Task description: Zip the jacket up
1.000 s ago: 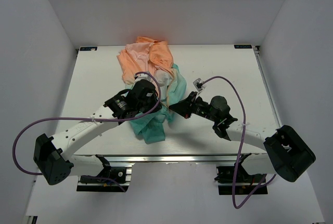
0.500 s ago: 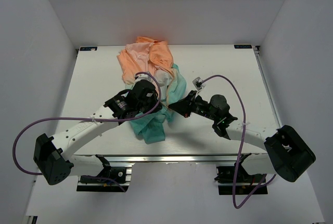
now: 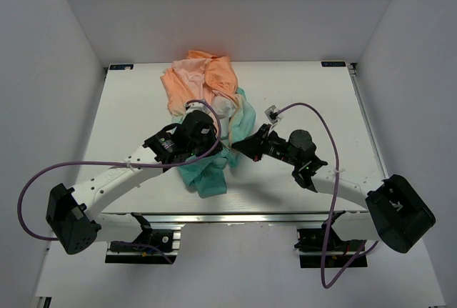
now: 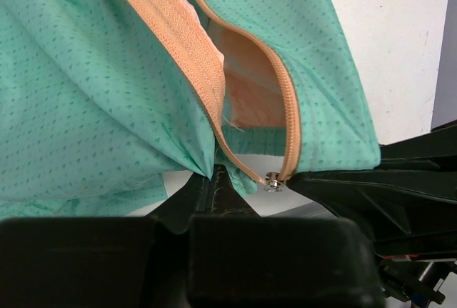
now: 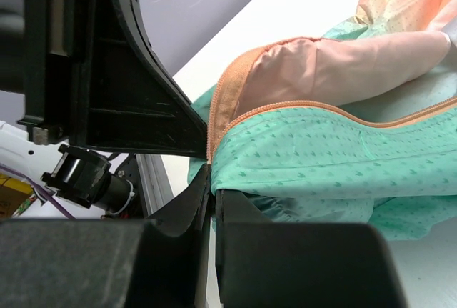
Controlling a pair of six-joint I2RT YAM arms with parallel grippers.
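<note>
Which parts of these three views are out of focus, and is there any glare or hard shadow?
Top external view: even light, no glare, soft shadows on the table, jacket sharp. Left wrist view: zipper teeth crisp, left hand a dark blur below. Right wrist view: jacket sharp, right hand dark and soft near the lens.

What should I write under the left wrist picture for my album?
The left tool pinches the teal jacket beside its open orange zipper.
</note>
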